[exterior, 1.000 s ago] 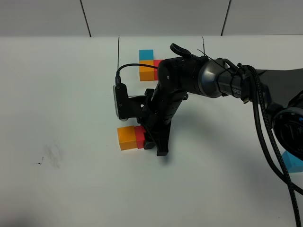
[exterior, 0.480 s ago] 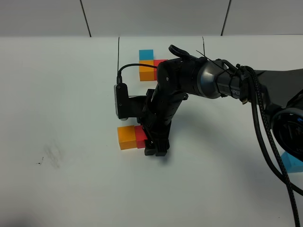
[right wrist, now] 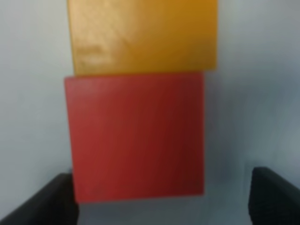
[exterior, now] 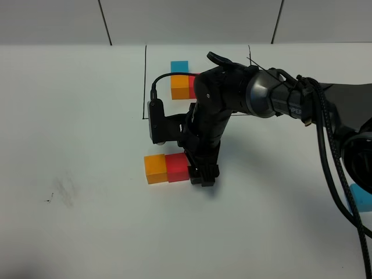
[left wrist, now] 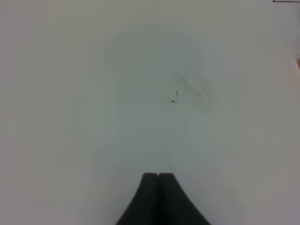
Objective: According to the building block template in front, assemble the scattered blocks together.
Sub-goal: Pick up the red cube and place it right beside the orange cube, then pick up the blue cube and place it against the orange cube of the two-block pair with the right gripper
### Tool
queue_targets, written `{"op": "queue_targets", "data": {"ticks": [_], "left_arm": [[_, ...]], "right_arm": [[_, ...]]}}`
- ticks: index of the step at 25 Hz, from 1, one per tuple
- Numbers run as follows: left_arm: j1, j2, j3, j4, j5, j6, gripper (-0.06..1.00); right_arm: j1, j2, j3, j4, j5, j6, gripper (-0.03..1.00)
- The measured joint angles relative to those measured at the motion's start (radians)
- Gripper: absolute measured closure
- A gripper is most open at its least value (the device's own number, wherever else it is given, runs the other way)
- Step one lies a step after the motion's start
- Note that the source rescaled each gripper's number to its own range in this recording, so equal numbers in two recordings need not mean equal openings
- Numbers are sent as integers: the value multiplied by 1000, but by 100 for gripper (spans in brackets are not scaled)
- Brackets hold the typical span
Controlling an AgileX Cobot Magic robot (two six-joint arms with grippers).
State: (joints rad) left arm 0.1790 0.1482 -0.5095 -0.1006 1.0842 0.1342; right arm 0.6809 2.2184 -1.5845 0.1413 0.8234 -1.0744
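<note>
An orange cube [exterior: 155, 169] and a red cube [exterior: 177, 167] sit side by side, touching, on the white table. My right gripper [exterior: 202, 176] hovers open just right of the red cube. In the right wrist view the red cube [right wrist: 136, 138] lies ahead of the open right gripper [right wrist: 159, 206], with the orange cube [right wrist: 143, 35] beyond it. The light blue cube [exterior: 360, 197] sits at the far right edge behind cables. At the back, the template [exterior: 179, 87] of blue, orange and red cubes stands inside a thin black frame, partly hidden by my right arm. My left gripper [left wrist: 158, 176] is shut over bare table.
The white table [exterior: 87, 116] carries a faint dark smudge [exterior: 61, 192] at the left, also the smudge [left wrist: 192, 91] in the left wrist view. Black cables [exterior: 331, 174] hang along the right side. A grey panelled wall stands behind the table.
My right gripper has opened and drawn back to the right off the red cube, which now shows fully beside the orange cube. The left gripper has not moved.
</note>
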Motion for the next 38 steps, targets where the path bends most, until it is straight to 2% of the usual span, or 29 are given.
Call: {"op": "queue_targets", "data": {"ticks": [10,15,26,30,33,38], "left_arm": [[0,0,0,0,-1,0,94],[0,0,0,0,-1,0,94],[0,0,0,0,-1,0,94],[0,0,0,0,-1,0,94],[0,0,0,0,-1,0,94],[0,0,0,0,0,0,94]], "right_arm": [[-43,-114,0,-75,123,90,18],[-67,-191,0,-141,174,182,18],[-164,-302,0,-186,376,365,20],[-185,-348,43,-204,381,404,27],[-214,-407,120,-204,346,423,32],[-269,-514,261,-205,276,478,34]]}}
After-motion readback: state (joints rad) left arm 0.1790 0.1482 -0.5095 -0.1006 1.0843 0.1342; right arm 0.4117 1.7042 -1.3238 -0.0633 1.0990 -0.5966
